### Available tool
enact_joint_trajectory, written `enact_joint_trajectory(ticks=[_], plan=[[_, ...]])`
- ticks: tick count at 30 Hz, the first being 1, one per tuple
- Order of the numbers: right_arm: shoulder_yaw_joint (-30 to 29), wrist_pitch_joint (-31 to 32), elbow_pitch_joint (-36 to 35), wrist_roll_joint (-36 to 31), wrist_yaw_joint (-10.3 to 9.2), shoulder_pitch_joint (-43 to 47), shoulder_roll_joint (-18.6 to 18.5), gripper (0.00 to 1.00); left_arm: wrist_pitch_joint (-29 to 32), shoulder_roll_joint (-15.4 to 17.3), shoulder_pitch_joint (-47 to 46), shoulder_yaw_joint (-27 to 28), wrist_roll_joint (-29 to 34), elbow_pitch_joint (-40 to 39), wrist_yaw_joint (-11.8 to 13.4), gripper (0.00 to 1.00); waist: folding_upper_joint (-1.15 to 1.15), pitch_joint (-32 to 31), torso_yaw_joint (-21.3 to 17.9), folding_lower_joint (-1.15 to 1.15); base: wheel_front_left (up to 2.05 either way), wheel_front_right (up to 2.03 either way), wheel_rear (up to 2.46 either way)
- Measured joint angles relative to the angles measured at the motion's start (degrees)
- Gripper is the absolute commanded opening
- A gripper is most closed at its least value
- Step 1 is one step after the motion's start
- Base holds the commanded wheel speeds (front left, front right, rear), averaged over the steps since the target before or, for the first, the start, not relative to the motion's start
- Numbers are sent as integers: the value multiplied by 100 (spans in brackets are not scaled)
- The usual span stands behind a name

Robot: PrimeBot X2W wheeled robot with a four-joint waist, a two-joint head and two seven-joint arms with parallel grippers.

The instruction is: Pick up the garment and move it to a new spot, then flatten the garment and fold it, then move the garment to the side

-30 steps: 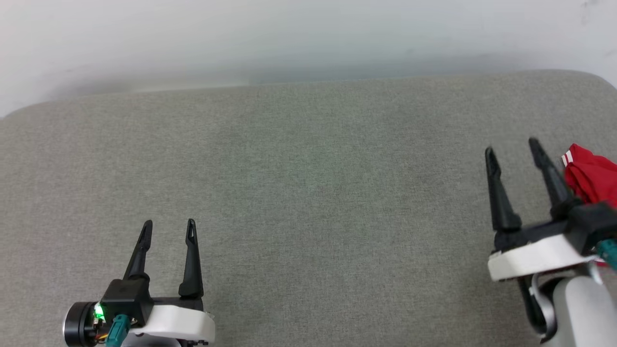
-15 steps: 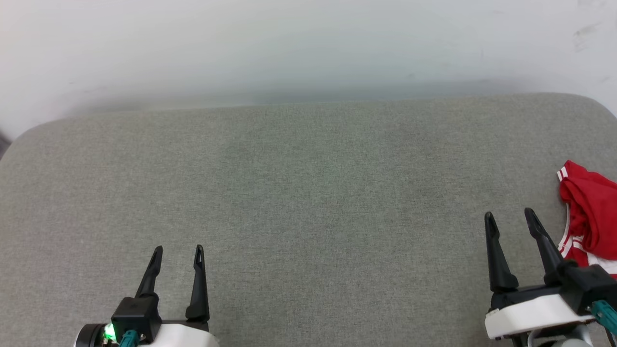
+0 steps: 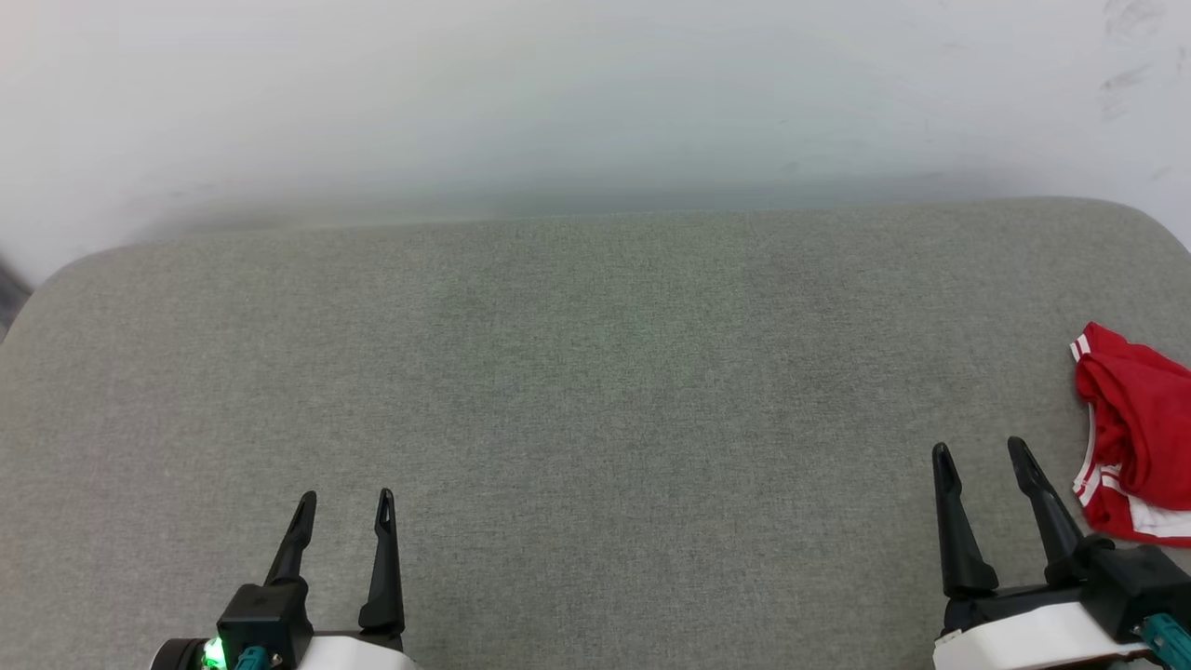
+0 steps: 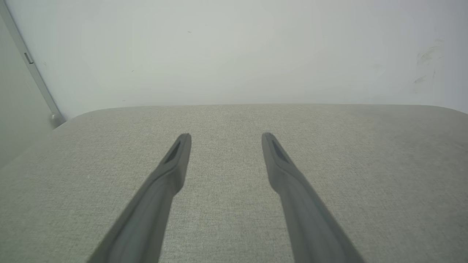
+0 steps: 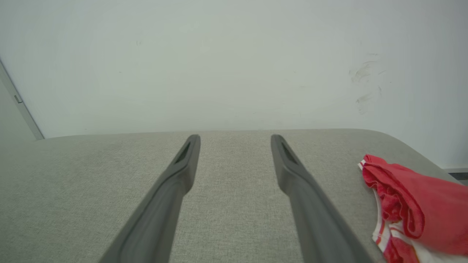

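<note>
The garment [image 3: 1140, 428] is a crumpled red shirt with red-white striped trim, lying at the right edge of the grey cushioned surface [image 3: 595, 372]; the picture's edge cuts it off. In the right wrist view the garment [image 5: 416, 208] lies to the right of my fingers. My right gripper [image 3: 979, 454] is open and empty, just left of the garment and apart from it. At the lower left my left gripper [image 3: 345, 499] is open and empty over bare fabric. The left wrist view has my left gripper [image 4: 226, 136] open above the surface.
A pale wall [image 3: 595, 93] rises right behind the cushioned surface. The surface's corners are rounded at the far left [image 3: 56, 279] and far right [image 3: 1154, 223]. A thin grey vertical strip [image 4: 33, 69] runs down the wall at the left.
The head camera has tilted, so the whole picture has shifted downward. My right gripper has drawn back toward the near edge, away from the garment's top. Both grippers stay open.
</note>
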Motion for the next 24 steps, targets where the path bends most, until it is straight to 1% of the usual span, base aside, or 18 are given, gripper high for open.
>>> enact_joint_trajectory(ticks=[2,3,8,24], plan=[[4,1,11,2,1,25,0,100,1,0,1,-3,-12,18,-7,100,0,-5,9,0,0,0,0],[9,2,53,2,1,35,0,0,2,0,9,-5,-13,65,-7,0,0,-6,9,1,0,0,0],[37,32,299,73,0,99,0,0,56,-7,103,-37,-86,337,-8,0,0,-8,9,0,0,0,0],[46,387,488,1915,0,25,-42,0,494,-8,-70,119,-1874,493,-159,0,0,-28,14,0,0,0,0]])
